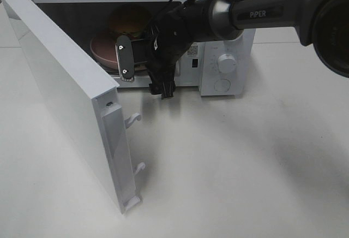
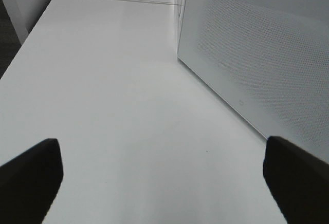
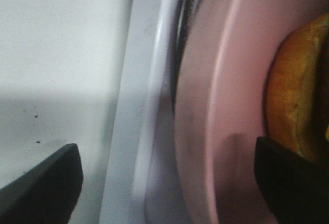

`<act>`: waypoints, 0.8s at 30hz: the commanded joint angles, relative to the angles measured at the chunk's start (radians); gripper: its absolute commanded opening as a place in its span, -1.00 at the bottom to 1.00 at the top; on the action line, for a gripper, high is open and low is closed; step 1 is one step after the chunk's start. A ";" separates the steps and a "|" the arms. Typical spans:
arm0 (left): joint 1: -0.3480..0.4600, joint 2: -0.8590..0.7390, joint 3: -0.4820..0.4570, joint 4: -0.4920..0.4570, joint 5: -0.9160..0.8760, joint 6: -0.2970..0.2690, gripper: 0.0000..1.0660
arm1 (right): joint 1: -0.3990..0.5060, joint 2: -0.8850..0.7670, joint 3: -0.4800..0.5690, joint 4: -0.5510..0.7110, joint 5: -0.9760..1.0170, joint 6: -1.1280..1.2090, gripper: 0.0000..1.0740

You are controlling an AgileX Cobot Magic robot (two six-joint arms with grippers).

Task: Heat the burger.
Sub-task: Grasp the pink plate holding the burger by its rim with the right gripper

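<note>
**Burger on its plate inside the oven, right claw open at the rim**

Here the right claw (image 1: 125,59) sits at the mouth of the microwave (image 1: 229,36), just left of the exterior frame's centre, its jaws spread wide with nothing clamped between them. In the right wrist view the pink plate (image 3: 205,131) fills the gap between the fingertips (image 3: 46,180), its rim running over the oven's white sill. That reads as a plate set down on the floor of the cavity and let go, though I cannot tell whether a finger touches the rim.

The burger (image 1: 130,19) rests on that plate, deep in the dark cavity at upper centre-left of the exterior view; its golden bun shows at the right edge of the right wrist frame.

The left claw (image 2: 164,178) hangs open over bare table (image 2: 113,106), beside the outer face of the microwave's open door and well apart from the food, holding nothing.

The door (image 1: 65,101) stands swung wide at the left of the exterior view, latch hooks facing forward. The right arm itself blocks the opening, so I judge it must clear out before the door can shut. The dial (image 1: 226,63) sits untouched at right.
</note>
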 commanded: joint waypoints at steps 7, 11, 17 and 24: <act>0.002 -0.015 0.000 0.005 -0.002 0.001 0.83 | -0.011 0.001 -0.008 -0.002 -0.004 0.012 0.59; 0.002 -0.015 0.000 0.005 -0.002 0.001 0.83 | -0.011 -0.001 -0.008 -0.003 0.013 0.024 0.57; 0.002 -0.015 0.000 0.005 -0.002 0.001 0.83 | -0.020 -0.002 -0.008 -0.005 0.037 0.034 0.54; 0.002 -0.015 0.000 0.005 -0.002 0.001 0.83 | -0.020 -0.002 -0.008 -0.004 0.046 0.048 -0.02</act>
